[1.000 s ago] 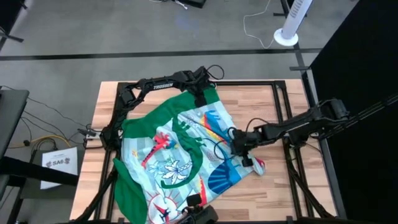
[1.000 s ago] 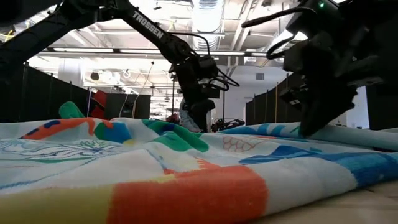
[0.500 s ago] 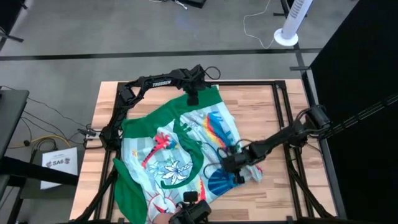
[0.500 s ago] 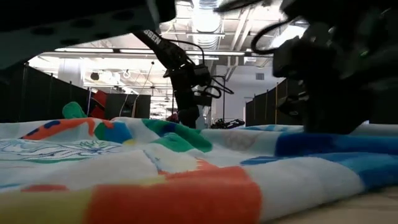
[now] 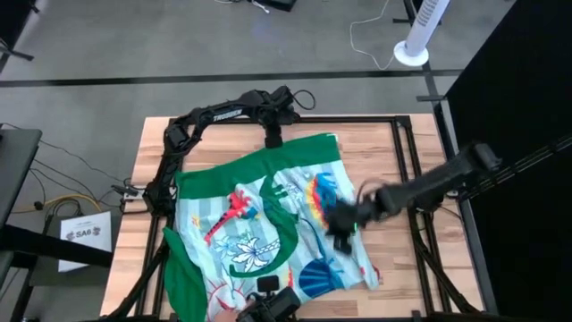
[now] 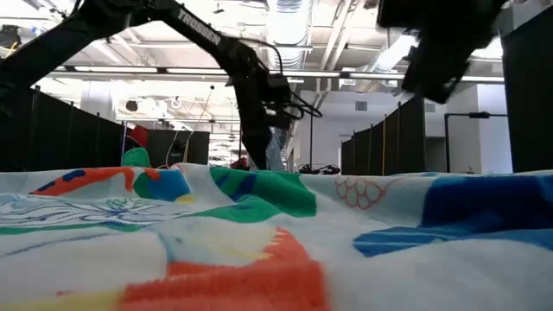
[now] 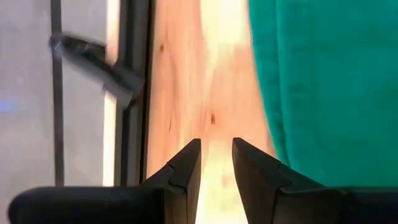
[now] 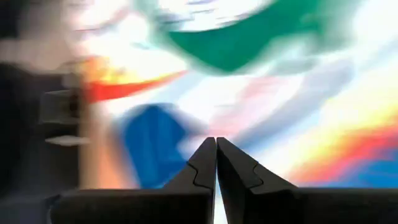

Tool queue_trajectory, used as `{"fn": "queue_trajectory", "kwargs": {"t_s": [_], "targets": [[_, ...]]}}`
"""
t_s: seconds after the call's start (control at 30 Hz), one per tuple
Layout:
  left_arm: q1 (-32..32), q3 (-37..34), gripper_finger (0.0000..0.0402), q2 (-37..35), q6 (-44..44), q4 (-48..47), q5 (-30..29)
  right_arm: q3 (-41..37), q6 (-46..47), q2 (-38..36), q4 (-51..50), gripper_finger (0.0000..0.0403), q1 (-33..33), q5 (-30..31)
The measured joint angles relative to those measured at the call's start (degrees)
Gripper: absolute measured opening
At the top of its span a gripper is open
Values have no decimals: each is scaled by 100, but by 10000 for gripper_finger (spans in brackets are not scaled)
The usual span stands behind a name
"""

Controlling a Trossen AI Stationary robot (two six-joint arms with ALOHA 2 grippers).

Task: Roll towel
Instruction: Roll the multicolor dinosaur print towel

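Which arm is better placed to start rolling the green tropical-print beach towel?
Probably the left: its gripper sits at the towel's far green edge. The right gripper hangs over the right side, fingers shut.

Four views — overhead, table-level, two wrist-mounted.
High looks straight down; low skims level across the towel [image 6: 259,250] — both share it.
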Motion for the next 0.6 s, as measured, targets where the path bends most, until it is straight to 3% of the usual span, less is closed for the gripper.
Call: {"fn": "queue_trajectory", "kwargs": {"t_s": [0.13,0.3,0.4,0.5,0.6], "targets": [[0,168,77,-438,-690,-1021,337,2,-1643,-300,-801,0,-1420,166],[-78,-135,77,-1179,-1782,-2242,644,-4,-3727,61,-1153,0,-2635,-1075],[-304,-466,77,-1684,-2582,-2735,646,-10,-4836,133,-1869,0,-3157,-1330],[-685,-942,77,-2209,-3423,-2808,672,-11,-5655,118,-1563,0,-3819,-1397],[-1142,-1550,77,-2586,-4305,-2797,738,-6,-6328,216,-1090,0,-4556,-1856]]}}
